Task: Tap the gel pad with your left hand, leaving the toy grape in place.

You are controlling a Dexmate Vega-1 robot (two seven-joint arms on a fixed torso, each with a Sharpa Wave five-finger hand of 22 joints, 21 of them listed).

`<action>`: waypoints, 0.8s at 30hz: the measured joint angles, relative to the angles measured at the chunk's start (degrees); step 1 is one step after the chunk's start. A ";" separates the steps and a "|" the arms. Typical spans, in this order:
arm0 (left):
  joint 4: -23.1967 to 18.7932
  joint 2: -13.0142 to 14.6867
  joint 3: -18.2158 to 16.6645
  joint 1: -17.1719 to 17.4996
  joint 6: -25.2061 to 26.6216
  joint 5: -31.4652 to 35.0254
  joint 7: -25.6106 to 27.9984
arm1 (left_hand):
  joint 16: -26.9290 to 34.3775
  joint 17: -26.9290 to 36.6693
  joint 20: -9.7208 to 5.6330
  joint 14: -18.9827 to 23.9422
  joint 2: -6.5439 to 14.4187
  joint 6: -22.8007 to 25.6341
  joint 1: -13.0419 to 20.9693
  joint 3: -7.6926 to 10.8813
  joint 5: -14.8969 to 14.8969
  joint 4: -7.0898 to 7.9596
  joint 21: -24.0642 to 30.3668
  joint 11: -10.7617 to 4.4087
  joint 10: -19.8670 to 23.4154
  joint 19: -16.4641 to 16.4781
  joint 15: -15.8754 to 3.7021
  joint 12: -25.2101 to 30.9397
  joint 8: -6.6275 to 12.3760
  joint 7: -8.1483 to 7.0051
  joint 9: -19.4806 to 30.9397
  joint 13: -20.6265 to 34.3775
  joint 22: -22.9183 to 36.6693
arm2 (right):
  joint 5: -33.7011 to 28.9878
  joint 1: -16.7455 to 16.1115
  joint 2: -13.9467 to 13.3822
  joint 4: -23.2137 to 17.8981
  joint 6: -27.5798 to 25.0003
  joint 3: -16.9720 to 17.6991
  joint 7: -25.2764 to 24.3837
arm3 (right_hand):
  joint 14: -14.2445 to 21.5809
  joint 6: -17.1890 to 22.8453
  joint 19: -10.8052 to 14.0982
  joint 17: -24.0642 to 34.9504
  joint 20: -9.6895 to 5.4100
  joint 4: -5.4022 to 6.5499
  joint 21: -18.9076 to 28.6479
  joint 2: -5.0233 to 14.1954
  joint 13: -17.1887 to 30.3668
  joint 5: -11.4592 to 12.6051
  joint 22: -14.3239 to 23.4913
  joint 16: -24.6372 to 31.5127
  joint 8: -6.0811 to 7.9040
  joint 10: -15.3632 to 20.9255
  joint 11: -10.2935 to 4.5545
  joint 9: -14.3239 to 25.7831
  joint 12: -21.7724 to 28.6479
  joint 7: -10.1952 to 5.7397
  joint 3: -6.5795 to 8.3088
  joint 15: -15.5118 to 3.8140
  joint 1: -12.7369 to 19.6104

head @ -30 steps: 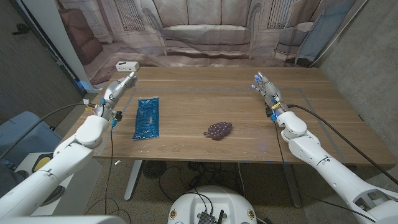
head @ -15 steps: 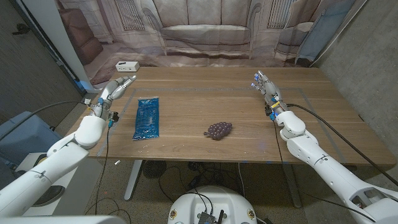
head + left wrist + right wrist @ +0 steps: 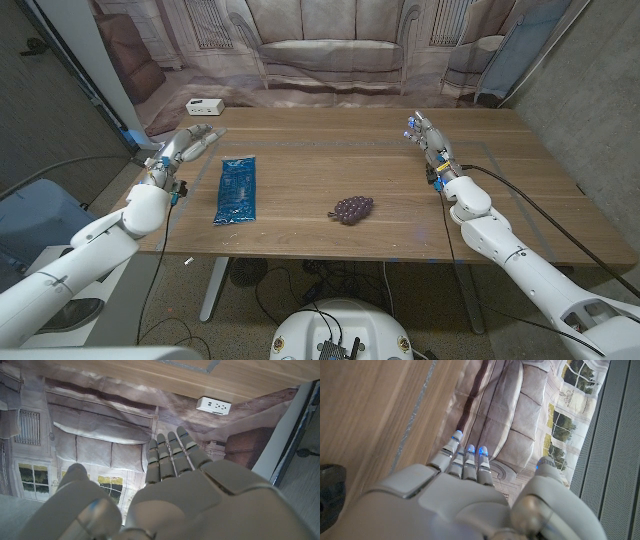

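left hand (image 3: 187,146) at table's (image 3: 300,225) left edge, fingers released, beside gel pad (image 3: 237,189). right hand (image 3: 428,138) released over right part of table. toy grape (image 3: 352,208) mid-table.

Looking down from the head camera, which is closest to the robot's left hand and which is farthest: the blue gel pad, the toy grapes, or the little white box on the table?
From the left hand:
1. Gel pad: just inward of the hand, and white box: beyond the fingertips at the table's far edge. The gel pad is clearly closer.
2. Toy grape: near the table's middle, clearly farthest.
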 measured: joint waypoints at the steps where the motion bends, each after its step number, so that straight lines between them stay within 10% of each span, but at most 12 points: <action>1: -0.61 0.36 0.00 0.28 0.65 0.37 0.06 | 0.00 0.00 0.00 0.00 0.18 0.00 0.18 0.00 0.00 0.00 -0.05 0.00 0.00 0.00 0.00 0.00 0.00 0.00 0.00 0.00 0.00 | 0.00 0.06 -0.01 0.00 0.10 0.00 0.26 | 0.00 0.00 0.00 0.00 0.00 0.00 0.00 0.00 0.00 0.00 0.00 0.00 0.00 0.00 0.00 0.00 0.00 0.00 0.00 0.00 0.00; 24: -8.97 6.02 2.46 0.49 14.98 6.08 -4.01 | -0.96 0.14 0.07 -1.69 0.98 -0.76 0.98 0.06 0.00 -0.33 -1.52 -0.21 -1.46 -1.12 -0.01 -1.33 -1.17 -0.32 0.00 0.01 0.00 | 1.01 2.36 0.82 2.65 0.77 -0.33 2.74 | 1.43 1.53 1.64 -0.01 -0.41 -0.21 0.00 0.00 0.01 0.00 0.00 0.21 0.44 1.95 -0.52 -0.14 0.41 -0.32 -0.21 -0.62 0.00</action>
